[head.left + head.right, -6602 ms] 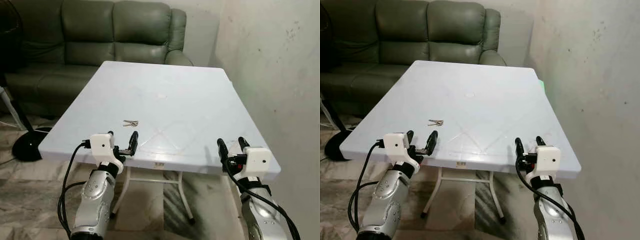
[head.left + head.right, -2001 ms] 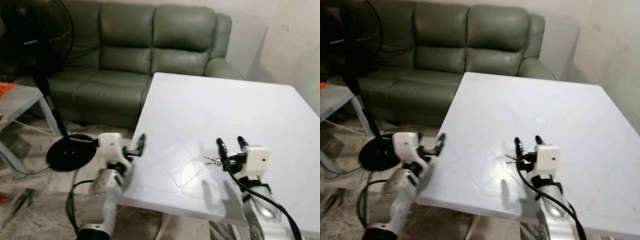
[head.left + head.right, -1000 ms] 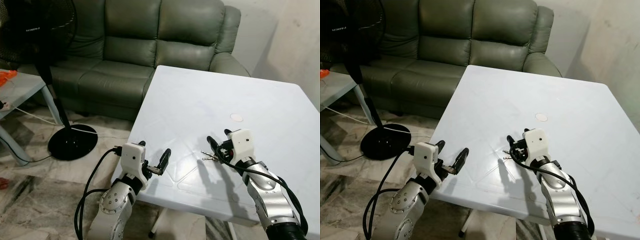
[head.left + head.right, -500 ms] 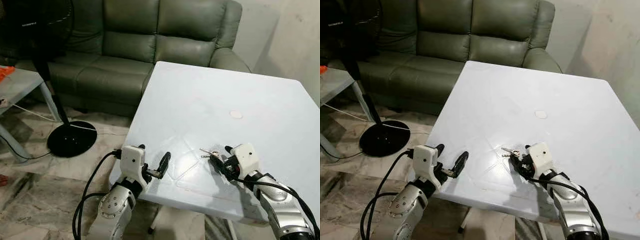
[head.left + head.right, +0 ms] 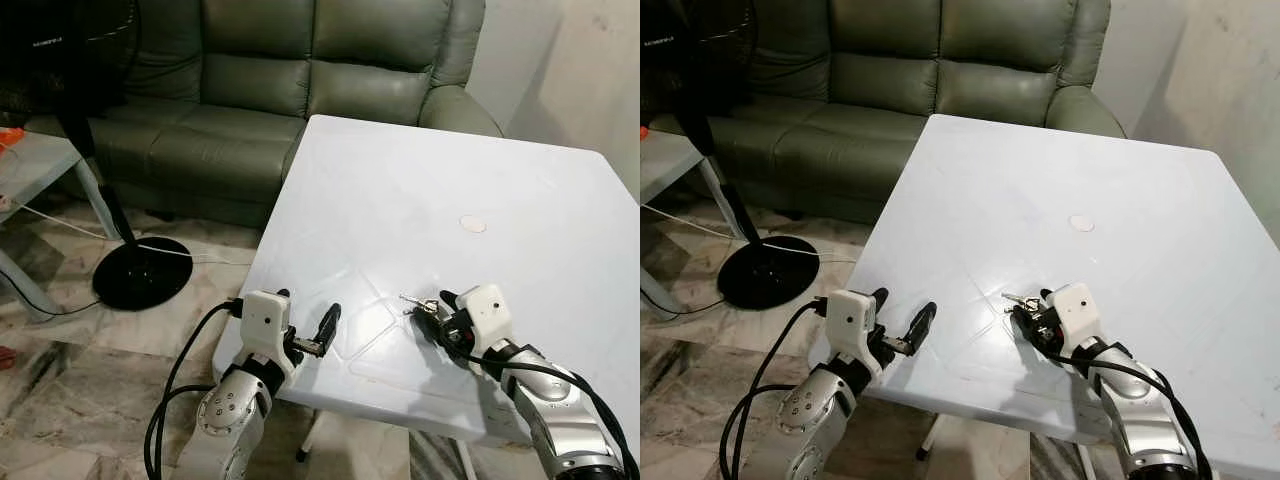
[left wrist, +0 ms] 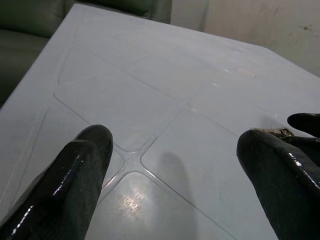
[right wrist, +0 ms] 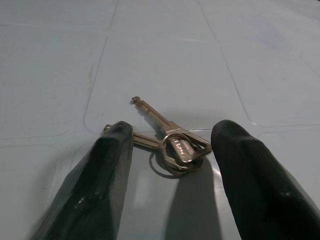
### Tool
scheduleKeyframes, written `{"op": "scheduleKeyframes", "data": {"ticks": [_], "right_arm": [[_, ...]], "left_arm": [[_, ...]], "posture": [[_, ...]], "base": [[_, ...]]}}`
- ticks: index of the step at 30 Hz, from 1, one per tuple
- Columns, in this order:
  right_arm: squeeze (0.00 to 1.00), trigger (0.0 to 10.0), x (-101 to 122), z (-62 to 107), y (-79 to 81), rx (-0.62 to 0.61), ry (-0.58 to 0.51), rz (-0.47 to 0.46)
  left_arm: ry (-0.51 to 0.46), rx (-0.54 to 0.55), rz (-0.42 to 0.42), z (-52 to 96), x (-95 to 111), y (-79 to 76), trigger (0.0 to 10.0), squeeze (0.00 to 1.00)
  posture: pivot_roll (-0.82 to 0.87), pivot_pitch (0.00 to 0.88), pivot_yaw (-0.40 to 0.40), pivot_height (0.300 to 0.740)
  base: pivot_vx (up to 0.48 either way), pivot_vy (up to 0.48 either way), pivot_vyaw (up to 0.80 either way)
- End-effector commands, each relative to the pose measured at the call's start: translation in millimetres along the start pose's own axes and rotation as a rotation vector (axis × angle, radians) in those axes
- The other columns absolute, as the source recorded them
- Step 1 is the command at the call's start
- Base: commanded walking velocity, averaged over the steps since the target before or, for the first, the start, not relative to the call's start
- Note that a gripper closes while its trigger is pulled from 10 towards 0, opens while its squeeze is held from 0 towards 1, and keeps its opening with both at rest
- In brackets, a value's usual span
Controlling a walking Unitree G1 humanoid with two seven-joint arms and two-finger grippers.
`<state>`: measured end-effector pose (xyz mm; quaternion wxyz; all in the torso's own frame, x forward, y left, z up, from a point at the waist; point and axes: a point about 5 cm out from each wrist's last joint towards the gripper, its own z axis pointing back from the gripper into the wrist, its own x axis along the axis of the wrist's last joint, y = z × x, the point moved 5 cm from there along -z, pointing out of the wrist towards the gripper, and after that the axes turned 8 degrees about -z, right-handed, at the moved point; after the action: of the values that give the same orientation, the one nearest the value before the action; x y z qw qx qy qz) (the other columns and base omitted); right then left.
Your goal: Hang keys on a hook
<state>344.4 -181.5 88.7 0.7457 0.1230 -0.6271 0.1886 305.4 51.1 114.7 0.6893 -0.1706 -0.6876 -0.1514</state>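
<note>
Right wrist view: keys (image 7: 172,145) without legible writing

My right gripper (image 7: 167,165) is low and angled down, arm reaching forward from the lower right, white wrist housing tilted. Fingers (image 7: 100,185) spread apart, one either side of the keys (image 7: 172,145), tips down near the surface; I can't tell if the tips actually touch it. Nothing clamped between them. My left gripper (image 5: 305,330) is held out in front on a bent silver arm, cable looping off the wrist. Its fingers (image 6: 70,180) are wide apart with nothing between them, pointing forward, roughly level.
</note>
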Motion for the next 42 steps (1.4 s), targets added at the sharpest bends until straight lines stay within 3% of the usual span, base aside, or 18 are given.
{"op": "scheduleKeyframes", "data": {"ticks": [1, 2, 4, 5, 6, 7, 8, 9, 10, 11, 12, 31, 32, 35, 36, 37, 38, 42], "right_arm": [[0.0, 7.5, 3, 0.3, 3.1, 0.017, 0.0, 0.005], [0.0, 9.9, 4, -0.4, 3.1, 0.015, -0.001, 0.008], [0.0, 9.6, 3, -0.8, 2.6, 0.014, 0.002, 0.007], [0.0, 10.0, 4, -0.9, 1.5, 0.009, 0.003, 0.01], [0.0, 8.9, 4, -1.0, 1.5, 0.011, 0.004, 0.012], [0.0, 8.9, 4, -1.2, 1.3, 0.01, 0.006, 0.011], [0.0, 6.4, 2, -1.1, -1.0, -0.008, 0.014, 0.001], [0.0, 6.4, 2, -1.2, -2.1, -0.015, 0.018, -0.003], [0.0, 4.9, 2, -1.2, -2.7, -0.019, 0.02, -0.005], [0.0, 4.7, 2, -1.4, -3.5, -0.02, 0.02, -0.004], [0.0, 0.0, 2, -1.4, -4.0, -0.022, 0.02, -0.008], [0.0, 0.0, 3, 0.2, -12.7, -0.078, 0.007, -0.005], [0.0, 0.7, 3, 0.1, -13.2, -0.082, 0.008, -0.001], [0.0, 0.7, 5, -0.3, -16.2, -0.104, -0.002, 0.007], [0.0, 1.3, 6, -0.5, -16.8, -0.107, -0.004, 0.007], [0.0, 1.3, 6, -0.6, -17.2, -0.11, -0.005, 0.007], [0.0, 0.0, 7, -0.7, -17.5, -0.111, -0.01, 0.004], [0.0, 0.0, 7, -0.7, -20.1, -0.127, -0.012, -0.002]], "left_arm": [[-0.012, 0.0, 0.022, -0.3, 4, -4.3, 10.0, 0.0], [-0.011, 0.003, 0.02, 0.2, 4, -3.6, 10.0, 0.0], [-0.01, 0.005, 0.02, 0.0, 4, -3.4, 10.0, 0.0], [-0.01, 0.007, 0.021, -0.3, 4, -3.4, 10.0, 0.0], [-0.012, 0.008, 0.022, -0.2, 4, -3.3, 10.0, 0.0], [-0.011, 0.009, 0.021, -0.2, 4, -3.1, 10.0, 0.0], [-0.011, 0.011, 0.023, -0.3, 4, -3.0, 10.0, 0.0], [-0.011, 0.012, 0.024, -0.4, 4, -3.0, 10.0, 0.0], [-0.011, 0.013, 0.024, -0.5, 4, -3.0, 10.0, 0.0], [-0.011, 0.014, 0.025, -0.7, 4, -2.9, 10.0, 0.0], [-0.011, 0.015, 0.025, -0.8, 4, -2.9, 10.0, 0.0], [-0.017, 0.018, 0.039, -2.0, 6, -3.2, 10.0, 0.0], [-0.018, 0.019, 0.041, -2.0, 6, -3.2, 10.0, 0.0], [-0.018, 0.018, 0.041, -2.3, 6, -3.4, 10.0, 0.0], [-0.019, 0.018, 0.043, -2.4, 6, -3.6, 10.0, 0.0], [-0.019, 0.018, 0.045, -2.4, 6, -3.7, 10.0, 0.0], [-0.019, 0.017, 0.047, -2.4, 6, -4.0, 10.0, 0.0], [-0.019, 0.016, 0.051, -2.5, 6, -4.8, 10.0, 0.0]], "posture": [[0.02, 0.139, -0.066, 0.74], [0.02, 0.139, -0.066, 0.74], [0.02, 0.142, -0.069, 0.74], [0.02, 0.142, -0.07, 0.74], [0.02, 0.142, -0.07, 0.74], [0.02, 0.142, -0.07, 0.74], [0.02, 0.142, -0.071, 0.74], [0.02, 0.142, -0.072, 0.74], [0.02, 0.142, -0.072, 0.74], [0.02, 0.142, -0.072, 0.74], [0.02, 0.142, -0.072, 0.74], [0.02, 0.135, -0.066, 0.74], [0.02, 0.135, -0.066, 0.74], [0.02, 0.134, -0.066, 0.74], [0.02, 0.134, -0.066, 0.74], [0.02, 0.134, -0.066, 0.74], [0.02, 0.134, -0.066, 0.74], [0.02, 0.125, -0.067, 0.74]], "base": [[0.0, 0.0, 0.0], [0.0, 0.0, 0.0], [0.0, 0.0, 0.0], [0.0, 0.0, 0.0], [0.0, 0.0, 0.0], [0.0, 0.0, 0.0], [0.0, 0.0, 0.0], [0.0, 0.0, 0.0], [0.0, 0.0, 0.0], [0.0, 0.0, 0.0], [0.0, 0.0, 0.0], [0.0, 0.0, 0.0], [0.0, 0.0, 0.0], [0.0, 0.0, 0.0], [0.0, 0.0, 0.0], [0.0, 0.0, 0.0], [0.0, 0.0, 0.0], [0.0, 0.0, 0.0]]}}
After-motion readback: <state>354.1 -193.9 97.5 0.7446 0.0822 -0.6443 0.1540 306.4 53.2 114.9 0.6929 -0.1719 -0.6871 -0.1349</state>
